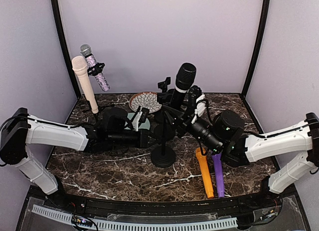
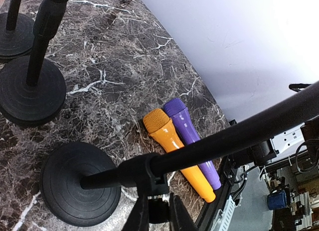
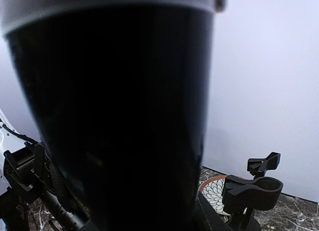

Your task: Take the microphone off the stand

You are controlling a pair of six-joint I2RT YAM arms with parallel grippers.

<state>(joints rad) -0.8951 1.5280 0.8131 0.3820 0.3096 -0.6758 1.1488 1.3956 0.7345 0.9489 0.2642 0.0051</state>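
A black microphone (image 1: 183, 80) stands tilted over the middle stand (image 1: 163, 153), and it fills the right wrist view (image 3: 114, 116). Its lower end is hidden among the clip and my fingers, so I cannot tell whether it sits in the clip. My right gripper (image 1: 191, 103) is shut on the microphone's body. My left gripper (image 1: 148, 137) is shut on the stand's pole low down. In the left wrist view the fingers (image 2: 137, 216) clamp the collar on the pole (image 2: 209, 146) above the round base (image 2: 75, 186).
An orange microphone (image 1: 205, 173) and a purple one (image 1: 218, 175) lie at the front right. A cream microphone (image 1: 82, 79) and a glitter one (image 1: 95, 69) stand at the back left. A patterned bowl (image 1: 144, 101) and an empty clip stand (image 3: 254, 191) are behind.
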